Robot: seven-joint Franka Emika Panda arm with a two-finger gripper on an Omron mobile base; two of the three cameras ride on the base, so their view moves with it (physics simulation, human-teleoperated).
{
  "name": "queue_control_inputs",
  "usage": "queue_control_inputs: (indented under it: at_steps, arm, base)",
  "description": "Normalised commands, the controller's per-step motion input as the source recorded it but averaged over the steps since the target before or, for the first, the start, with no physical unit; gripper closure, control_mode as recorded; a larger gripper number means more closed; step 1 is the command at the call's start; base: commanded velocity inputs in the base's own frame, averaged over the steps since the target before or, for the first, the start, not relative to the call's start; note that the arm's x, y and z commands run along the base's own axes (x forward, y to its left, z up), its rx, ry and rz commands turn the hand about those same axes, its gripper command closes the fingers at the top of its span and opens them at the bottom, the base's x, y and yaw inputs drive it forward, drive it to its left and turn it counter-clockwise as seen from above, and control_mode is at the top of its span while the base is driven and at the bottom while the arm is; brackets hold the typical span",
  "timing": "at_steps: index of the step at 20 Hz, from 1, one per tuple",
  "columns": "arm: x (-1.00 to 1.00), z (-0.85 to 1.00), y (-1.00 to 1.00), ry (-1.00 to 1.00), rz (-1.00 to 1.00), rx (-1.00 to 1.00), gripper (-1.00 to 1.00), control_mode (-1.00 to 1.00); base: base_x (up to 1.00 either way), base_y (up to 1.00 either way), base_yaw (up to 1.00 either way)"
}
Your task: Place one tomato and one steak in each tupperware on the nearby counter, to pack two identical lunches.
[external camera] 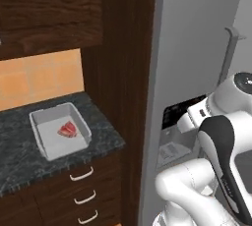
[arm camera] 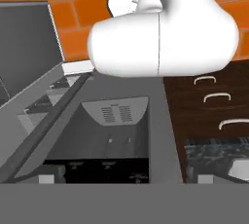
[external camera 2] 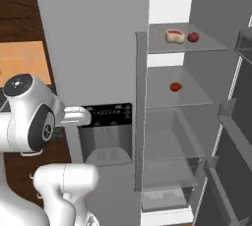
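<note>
steak in tupperware

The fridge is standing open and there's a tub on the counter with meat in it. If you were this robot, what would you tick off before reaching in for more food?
1. Fridge door open: ok.
2. A steak left to fetch, on the top shelf: ok.
3. Tomatoes available, one beside that steak and one on the shelf below: ok.
4. Tupperware on the counter already has its steak: ok. Its tomato: not ok, none inside.
5. Second tub's place and contents: cannot tell.
6. Gripper empty and open: ok, though its fingertips cannot be made out.
</note>
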Motion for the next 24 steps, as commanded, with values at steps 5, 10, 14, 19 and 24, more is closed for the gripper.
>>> queue_control_inputs:
  at_steps: [5,10,14,19,24]
  arm:
    - [0.0,0.0,0.0,0.0,0.0,0.0,-1.0,1.0]
    - [0.0,0.0,0.0,0.0,0.0,0.0,-1.0,1.0]
    - [0.0,0.0,0.0,0.0,0.0,0.0,-1.0,1.0]
    - [0.0,0.0,0.0,0.0,0.0,0.0,-1.0,1.0]
    - [0.0,0.0,0.0,0.0,0.0,0.0,-1.0,1.0]
  base:
    - [0.19,-1.0,0.08]
    - [0.24,-0.69,0.14]
    - [0.53,-0.21,0.18]
    - [0.46,-0.62,0.11]
    - [0.63,-0.29,0.07]
